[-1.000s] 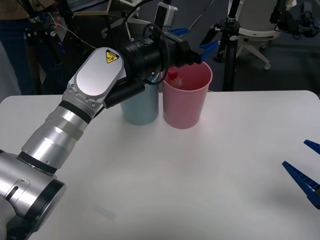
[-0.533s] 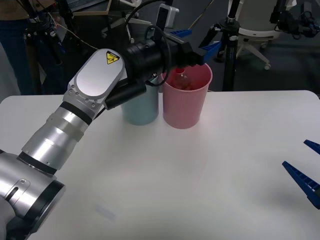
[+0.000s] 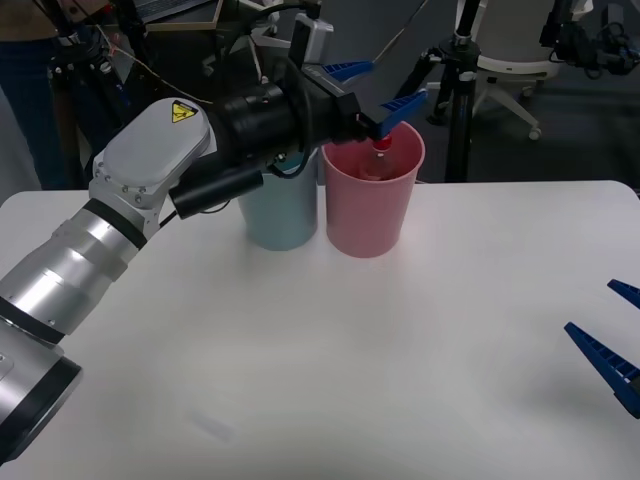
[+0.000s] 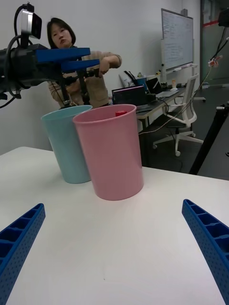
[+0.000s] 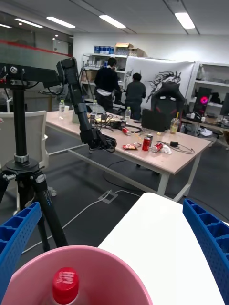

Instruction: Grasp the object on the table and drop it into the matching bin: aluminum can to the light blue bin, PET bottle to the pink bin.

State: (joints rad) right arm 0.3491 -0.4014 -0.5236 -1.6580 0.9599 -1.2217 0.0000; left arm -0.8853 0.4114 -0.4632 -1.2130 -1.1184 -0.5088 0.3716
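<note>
With the tall round pink plastic bin (image 3: 372, 200) as landmark: the tall round light blue plastic bin (image 3: 282, 208) stands touching its left side on the white smooth-topped counter (image 3: 400, 350). Above the pink bin's rim hangs the left gripper (image 3: 368, 88), jaws wide and empty. Inside the pink bin sits the small clear plastic bottle with a red screw cap (image 5: 65, 285), upright. It looks light, stiff and slippery; its labelled body would be the best hold. Far right of the bin, the right gripper (image 4: 114, 248) idles low, jaws wide.
</note>
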